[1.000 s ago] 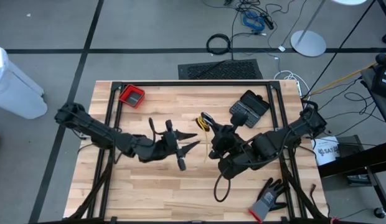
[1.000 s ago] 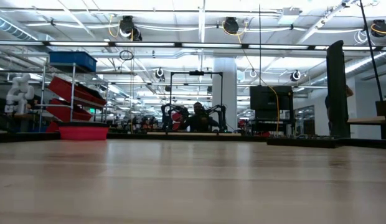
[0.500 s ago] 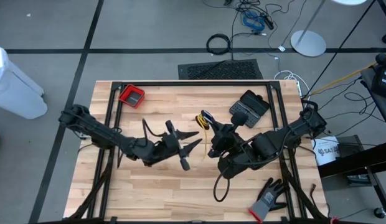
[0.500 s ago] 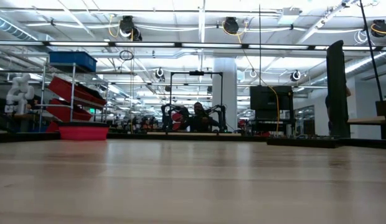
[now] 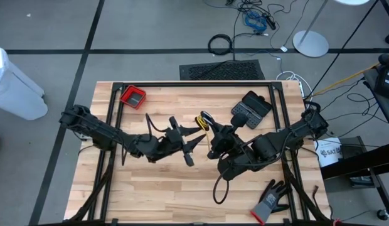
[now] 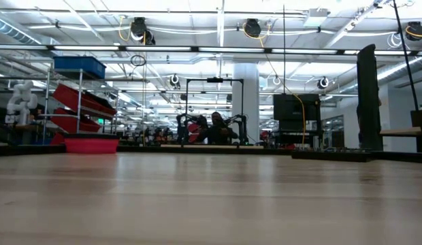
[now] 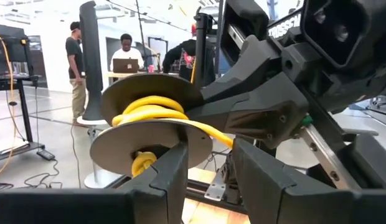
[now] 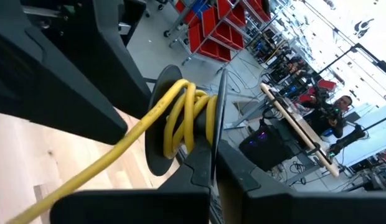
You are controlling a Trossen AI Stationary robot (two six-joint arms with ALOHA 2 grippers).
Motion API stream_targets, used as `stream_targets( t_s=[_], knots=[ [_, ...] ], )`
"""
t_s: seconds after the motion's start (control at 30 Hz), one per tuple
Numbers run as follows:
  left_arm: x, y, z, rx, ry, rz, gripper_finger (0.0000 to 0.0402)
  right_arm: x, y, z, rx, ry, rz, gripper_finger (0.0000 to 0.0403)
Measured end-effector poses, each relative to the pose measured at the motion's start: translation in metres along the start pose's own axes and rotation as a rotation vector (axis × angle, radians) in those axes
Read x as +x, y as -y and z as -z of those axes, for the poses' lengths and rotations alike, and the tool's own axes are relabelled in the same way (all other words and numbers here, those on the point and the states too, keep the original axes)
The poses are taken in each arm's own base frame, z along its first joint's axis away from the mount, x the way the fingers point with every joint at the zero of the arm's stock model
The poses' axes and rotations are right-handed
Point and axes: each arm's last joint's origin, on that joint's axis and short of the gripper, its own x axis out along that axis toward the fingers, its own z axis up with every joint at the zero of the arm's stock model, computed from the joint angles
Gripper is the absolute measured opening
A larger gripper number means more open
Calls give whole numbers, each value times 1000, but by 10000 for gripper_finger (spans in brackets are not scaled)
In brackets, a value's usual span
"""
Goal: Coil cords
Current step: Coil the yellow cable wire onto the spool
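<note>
The yellow cord [image 8: 180, 118] sits wound in a few turns on a small dark spool [image 7: 149, 140] held above the middle of the worktop [image 5: 157, 194], between the two arms. The cord looks thin, light and limp, so it will likely slacken and slip off the flanges unless kept taut; the best hold is probably the free tail leading off the spool. The right end effector [image 8: 208, 177] is closed tight, pinching the spool's flange edge. The left end effector [image 7: 208, 171] is partly open, its fingers [image 7: 171, 171] flanking the spool without clearly gripping it. At the far left of the worktop a small red tray [image 5: 132, 96] stands; its contents cannot be told.
</note>
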Motion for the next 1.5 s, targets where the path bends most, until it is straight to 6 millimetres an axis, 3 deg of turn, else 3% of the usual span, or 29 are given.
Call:
stream_targets(
  t_s=[0.8,1.5],
  knots=[
    [16,-23,-2,-38,35,-95,135,4,-7,-2,1,47,181,0],
    [23,-18,8,-84,102,-96,135,2,-10,-1,-51,67,275,0]
  ],
)
